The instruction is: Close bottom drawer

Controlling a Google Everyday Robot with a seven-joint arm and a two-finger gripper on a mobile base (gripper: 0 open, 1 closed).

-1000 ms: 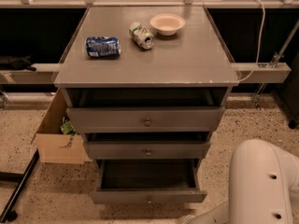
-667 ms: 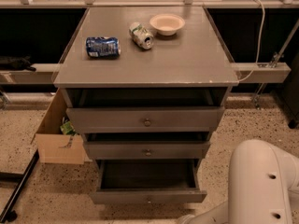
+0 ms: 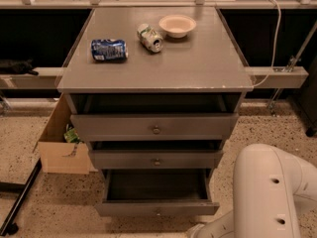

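Observation:
The bottom drawer [image 3: 156, 208] is the lowest of three grey drawers in the cabinet [image 3: 233, 81]. It stands pulled far out, with its dark inside showing and nothing visible in it. Its small round knob [image 3: 158, 212] sits on the narrow front panel. The middle drawer [image 3: 156, 159] and top drawer [image 3: 154, 127] stand slightly out. My gripper is out of view. Only a white arm segment [image 3: 271, 192] shows at the bottom right, just right of the bottom drawer's front corner.
On the cabinet top lie a blue can [image 3: 109, 49], a green and white can [image 3: 150, 37] and a cream bowl [image 3: 177, 25]. An open cardboard box [image 3: 62, 145] stands on the speckled floor at the cabinet's left. A black bar [image 3: 20, 202] lies at the lower left.

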